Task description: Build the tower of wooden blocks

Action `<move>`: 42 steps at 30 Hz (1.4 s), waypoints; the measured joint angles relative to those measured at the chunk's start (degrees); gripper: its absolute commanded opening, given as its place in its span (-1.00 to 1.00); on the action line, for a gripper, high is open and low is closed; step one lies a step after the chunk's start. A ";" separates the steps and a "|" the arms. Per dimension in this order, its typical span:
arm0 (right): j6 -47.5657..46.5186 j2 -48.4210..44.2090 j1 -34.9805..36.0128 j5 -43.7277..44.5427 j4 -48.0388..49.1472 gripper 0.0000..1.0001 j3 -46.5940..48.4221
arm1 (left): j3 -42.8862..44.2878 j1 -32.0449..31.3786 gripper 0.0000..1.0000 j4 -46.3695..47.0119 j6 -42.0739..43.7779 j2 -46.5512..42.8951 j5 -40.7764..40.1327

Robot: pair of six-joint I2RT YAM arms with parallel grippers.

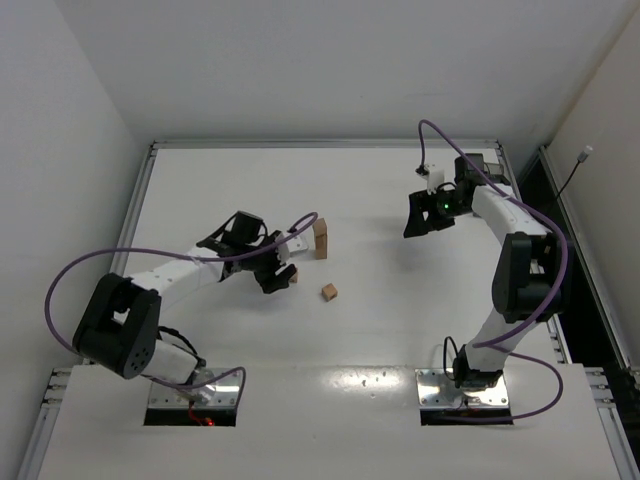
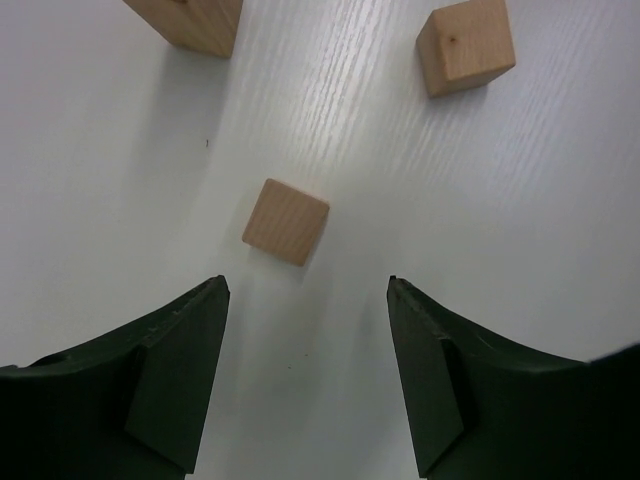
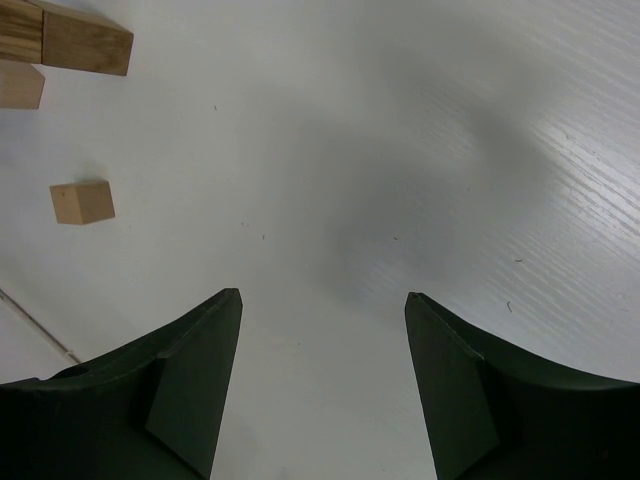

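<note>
The tower (image 1: 320, 240) is seen just left of centre in the overhead frame, a short upright column of tan wood, one block wide, standing on the white counter (image 1: 400, 330). Its foot is cut off at the upper left of the left wrist frame. A loose cube (image 2: 285, 221) lies flat on the counter just ahead of the left end effector (image 2: 305, 285), a little left of its midline and turned slightly askew. A second cube (image 2: 465, 46) rests apart from it at the upper right of that frame.

The cubes are judged to be light, rigid and unbreakable, with smooth plain faces. A modest squeeze should be enough, though a pinch across corners could make a block twist or slip. Hold is best taken across two opposite flat faces at mid-height, once the jaws are squared to the askew cube.

The left end effector is released, its jaws spread with nothing between them. The right end effector (image 3: 322, 295) is likewise released and empty, over bare counter at the upper right of the overhead frame, well apart from the blocks.

No brand, label or writing can be read.
</note>
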 measured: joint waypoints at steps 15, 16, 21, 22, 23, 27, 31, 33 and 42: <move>0.00 0.00 0.00 0.98 -0.02 0.26 0.00 | 14.25 1.27 0.16 -1.64 -7.06 13.00 -2.97; 0.00 0.00 0.00 1.07 -0.02 0.26 0.00 | 14.08 1.27 0.13 -1.62 -9.86 12.04 -4.17; 0.00 0.00 -0.09 1.09 -0.02 0.26 0.00 | 14.10 0.90 0.03 -3.54 -21.94 5.86 -9.57; 0.00 0.00 -0.09 1.11 -0.02 0.26 0.00 | 14.53 0.66 0.03 -4.37 -24.00 4.94 -10.69; 0.00 0.00 -0.09 1.11 -0.02 0.26 0.00 | 15.13 0.26 0.03 -5.25 -25.66 4.48 -11.34; 0.00 0.00 -0.09 1.11 -0.02 0.26 0.00 | 18.91 -2.08 -0.06 -9.92 -33.62 5.29 -12.33; 0.00 0.00 -0.09 1.11 -0.02 0.26 0.00 | 20.33 -4.48 -0.09 -12.79 -40.81 8.68 -12.83; 0.00 -0.04 -0.09 1.18 0.07 0.26 -0.15 | 20.33 -6.12 -0.09 -14.25 -44.06 10.64 -14.60; -0.26 -2.91 -0.09 1.92 -0.22 0.26 -3.04 | 20.20 -11.39 -0.22 -16.76 -56.19 11.52 -28.72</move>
